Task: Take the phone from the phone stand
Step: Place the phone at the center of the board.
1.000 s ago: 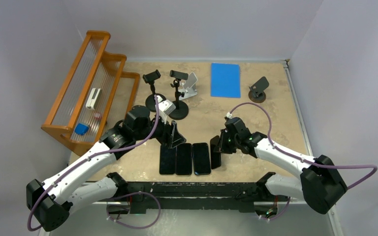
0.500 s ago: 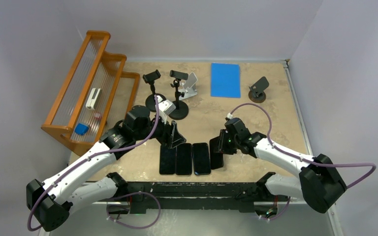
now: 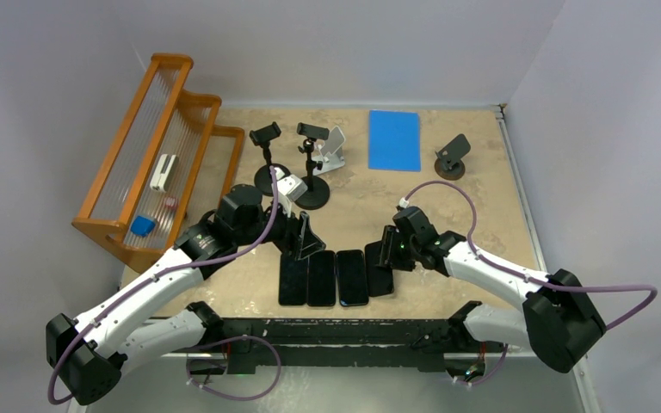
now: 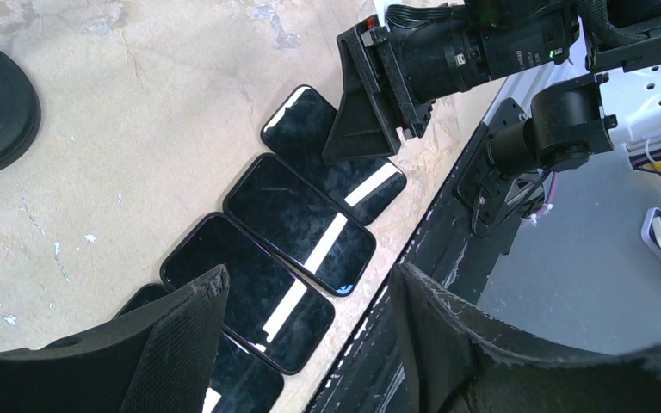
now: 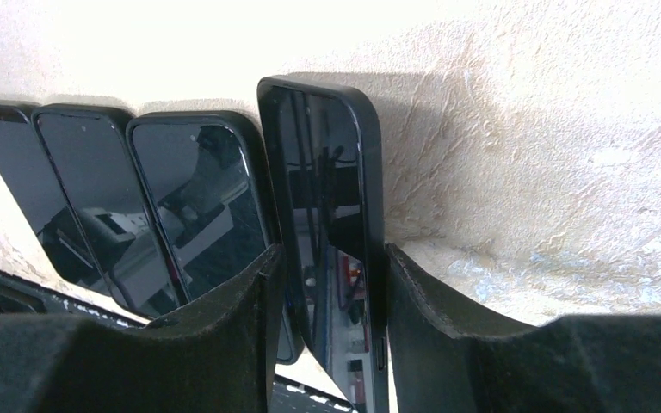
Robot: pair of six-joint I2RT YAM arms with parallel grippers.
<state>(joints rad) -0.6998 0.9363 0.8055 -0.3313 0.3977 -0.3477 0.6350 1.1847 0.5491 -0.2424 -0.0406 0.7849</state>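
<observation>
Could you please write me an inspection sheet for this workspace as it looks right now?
Surface: beige table, mottled.
Job's things: four phones in a row by the near edge; four phone stands at the far side, all empty.
Clutter: blue sheet at the far side; wooden rack on the left.
Grippers: left gripper open, empty; right gripper with jaws flanking the rightmost phone, opening to release it.
Cables: purple cables loop along both arms, off the phones.
Surroundings: plain walls.

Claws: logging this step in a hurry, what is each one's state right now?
Left claw: open, empty.
Right claw: flanks the rightmost phone; opening to release it.
</observation>
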